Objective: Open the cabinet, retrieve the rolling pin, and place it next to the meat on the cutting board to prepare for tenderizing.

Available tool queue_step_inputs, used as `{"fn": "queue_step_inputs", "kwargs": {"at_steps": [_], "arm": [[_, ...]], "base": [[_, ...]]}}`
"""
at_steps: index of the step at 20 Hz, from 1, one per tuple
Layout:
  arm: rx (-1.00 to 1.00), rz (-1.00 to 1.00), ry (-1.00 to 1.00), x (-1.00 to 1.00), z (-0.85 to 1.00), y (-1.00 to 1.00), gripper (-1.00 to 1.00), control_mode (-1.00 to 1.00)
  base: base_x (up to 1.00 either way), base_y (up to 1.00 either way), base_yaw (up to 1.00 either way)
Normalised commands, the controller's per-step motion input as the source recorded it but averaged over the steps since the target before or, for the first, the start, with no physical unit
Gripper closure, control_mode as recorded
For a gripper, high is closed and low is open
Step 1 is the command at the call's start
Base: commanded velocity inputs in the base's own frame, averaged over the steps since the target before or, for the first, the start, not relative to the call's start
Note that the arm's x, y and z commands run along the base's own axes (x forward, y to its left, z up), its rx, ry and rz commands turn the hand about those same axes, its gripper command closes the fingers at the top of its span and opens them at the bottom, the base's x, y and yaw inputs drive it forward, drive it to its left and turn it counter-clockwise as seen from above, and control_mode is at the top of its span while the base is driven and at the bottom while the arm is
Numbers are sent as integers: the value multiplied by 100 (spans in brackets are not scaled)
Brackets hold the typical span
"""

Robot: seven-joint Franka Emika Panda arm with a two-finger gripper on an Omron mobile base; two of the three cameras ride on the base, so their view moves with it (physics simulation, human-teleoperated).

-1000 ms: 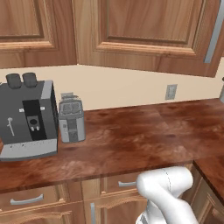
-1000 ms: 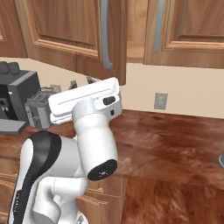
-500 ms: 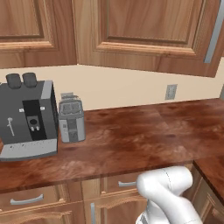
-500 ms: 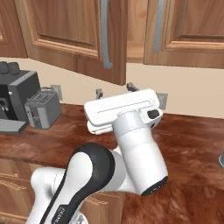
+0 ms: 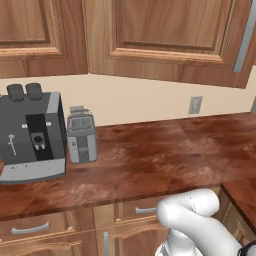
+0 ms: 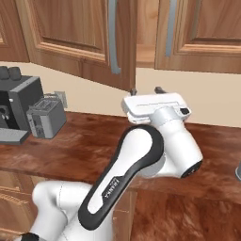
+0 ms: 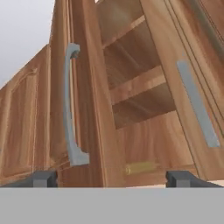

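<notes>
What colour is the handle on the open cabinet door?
Grey, a long curved bar handle on the brown wooden cabinet door; clearest in the hand view.

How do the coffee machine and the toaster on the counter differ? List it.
Size: the coffee machine is clearly taller and wider than the toaster.
Colour: the coffee machine is dark grey with a black front panel; the toaster is lighter silver-grey.
Top: the coffee machine carries two dark knobs; the toaster has a flat top with a small raised part.
Shared: both stand upright, side by side on the brown counter.

No label can be read on the coffee machine or the toaster; the lettering on the arm [image 6: 113, 186] reads "FRANKA".
</notes>
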Motion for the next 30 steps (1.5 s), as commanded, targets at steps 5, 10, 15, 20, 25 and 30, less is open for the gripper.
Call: {"fn": "queue_step_inputs", "kwargs": {"at_steps": [5, 10, 15, 20, 25, 30], "arm": [[5, 22, 11, 94, -32, -40, -100, -100], [3, 30, 0, 69, -25, -47, -100, -100], [0, 26, 5, 59, -14, -12, -100, -100], [0, 21, 0, 46, -3, -14, -100, -100], [0, 13, 2, 29, 2, -7, -100, -100], [-3, 4, 3, 0, 3, 14, -100, -100]], "base": [[0, 0, 0], [0, 0, 0], [0, 0, 0], [0, 0, 0], [0, 0, 0], [0, 0, 0]]}}
